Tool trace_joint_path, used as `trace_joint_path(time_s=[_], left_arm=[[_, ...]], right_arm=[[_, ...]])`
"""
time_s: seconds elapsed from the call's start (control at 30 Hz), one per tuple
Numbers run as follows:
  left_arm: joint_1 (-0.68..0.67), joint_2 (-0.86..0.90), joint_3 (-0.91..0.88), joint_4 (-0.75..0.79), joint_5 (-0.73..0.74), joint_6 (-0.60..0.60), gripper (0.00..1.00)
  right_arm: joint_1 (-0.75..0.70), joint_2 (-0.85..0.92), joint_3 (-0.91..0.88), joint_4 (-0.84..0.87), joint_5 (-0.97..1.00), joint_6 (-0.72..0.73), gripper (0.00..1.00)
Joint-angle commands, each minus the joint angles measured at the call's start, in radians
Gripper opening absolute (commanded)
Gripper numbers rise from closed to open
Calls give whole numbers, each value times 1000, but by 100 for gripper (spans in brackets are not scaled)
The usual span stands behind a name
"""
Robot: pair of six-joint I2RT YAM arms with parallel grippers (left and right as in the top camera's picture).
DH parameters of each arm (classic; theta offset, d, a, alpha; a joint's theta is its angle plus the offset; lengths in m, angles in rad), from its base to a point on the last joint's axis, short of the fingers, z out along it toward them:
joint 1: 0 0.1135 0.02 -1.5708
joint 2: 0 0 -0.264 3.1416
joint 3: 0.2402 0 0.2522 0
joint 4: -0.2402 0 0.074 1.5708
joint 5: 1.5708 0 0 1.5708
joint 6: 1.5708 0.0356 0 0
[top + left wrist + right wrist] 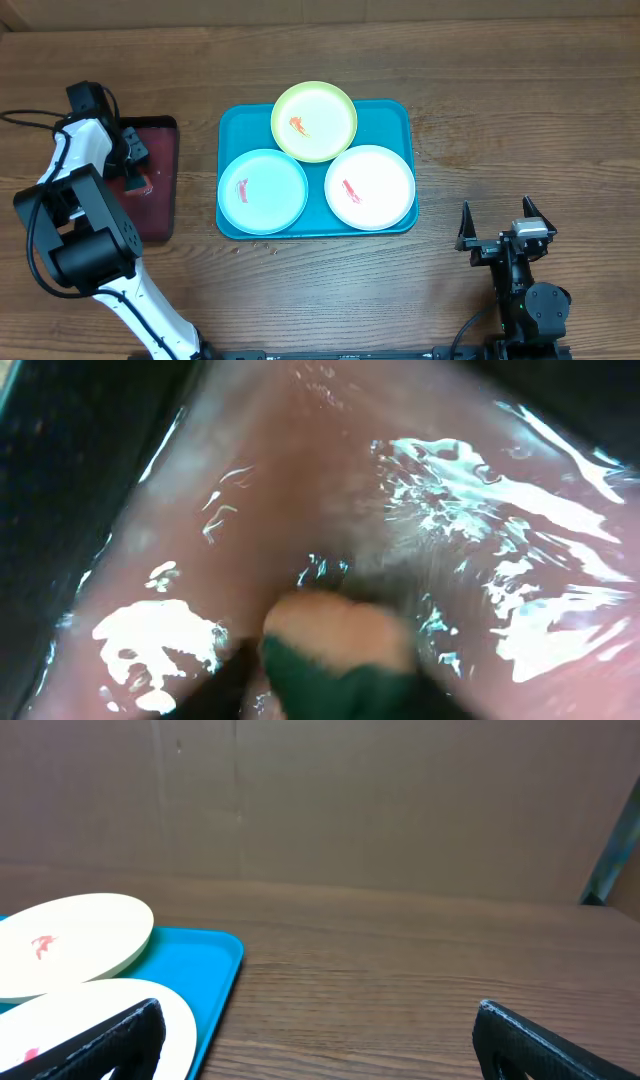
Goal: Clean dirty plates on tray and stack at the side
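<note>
On the teal tray (398,112) at mid-table, can count all three: light blue plate (262,190) front left, white plate (369,187) front right, yellow-green plate (314,121) behind, overhanging the far rim, each smeared red-orange. No stacking at the side yet, so judged barely begun, at fetching a wiper. Away left, over the dark red tray (160,205), find the left gripper (132,165); from close up, only wet glossy red and a tan-and-green lump (338,650), likely a sponge; cannot tell whether spread or pinching. Near right, see the right gripper (497,215) spread wide, holding nothing. Next calls for a sure pinch on that lump, then lifting and carrying across to a smeared plate.
</note>
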Motion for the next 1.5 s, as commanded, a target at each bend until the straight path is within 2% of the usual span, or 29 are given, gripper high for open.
trace_joint_path(time_s=[0.0,0.13,0.17,0.2,0.27,0.37,0.43,0.5,0.53,0.57,0.6,0.63,0.97,1.0,1.03,1.1,1.13,1.17,1.2,1.43,1.47], left_arm=[[-6,19,-15,-65,6,7,100],[-7,19,-15,-162,24,7,100],[-7,19,-15,-179,37,7,94],[-7,19,-15,-194,49,7,86],[-7,19,-15,-218,66,7,65],[-7,19,-15,-240,66,7,24],[-7,19,-15,-243,66,7,4],[-7,19,-15,-241,66,7,4],[-7,19,-15,-238,66,7,9],[-7,19,-15,-234,66,7,36],[-7,19,-15,-229,66,7,88],[-7,19,-15,-220,66,7,100],[-6,19,-15,-92,-13,8,100],[-6,19,-15,-84,-13,8,89],[-6,19,-15,-80,-13,8,61],[-6,19,-15,-75,-13,8,27],[-6,19,-14,-74,-13,8,14],[-6,19,-14,-76,-14,8,7],[-6,18,-10,-83,-18,8,4],[-6,10,144,-241,-54,-2,4],[-6,7,181,-275,-51,-12,8]], right_arm=[[-3,-2,-11,6,2,0,100],[-3,-2,-11,6,2,0,100],[-3,-2,-11,6,2,0,100],[-3,-2,-11,6,2,0,100],[-3,-2,-11,6,2,0,100],[-3,-2,-11,6,2,0,100],[-3,-2,-11,6,2,0,100],[-3,-2,-11,6,2,0,100],[-3,-2,-11,6,2,0,100],[-3,-2,-11,6,2,0,100],[-3,-2,-11,6,2,0,100],[-3,-2,-11,6,2,0,100],[-3,-2,-11,6,2,0,100],[-3,-2,-11,6,2,0,100],[-3,-2,-11,6,2,0,100],[-3,-2,-11,6,2,0,100],[-3,-2,-11,6,2,0,100],[-3,-2,-11,6,2,0,100],[-3,-2,-11,6,2,0,100],[-3,-2,-11,6,2,0,100],[-3,-2,-11,6,2,0,100]])
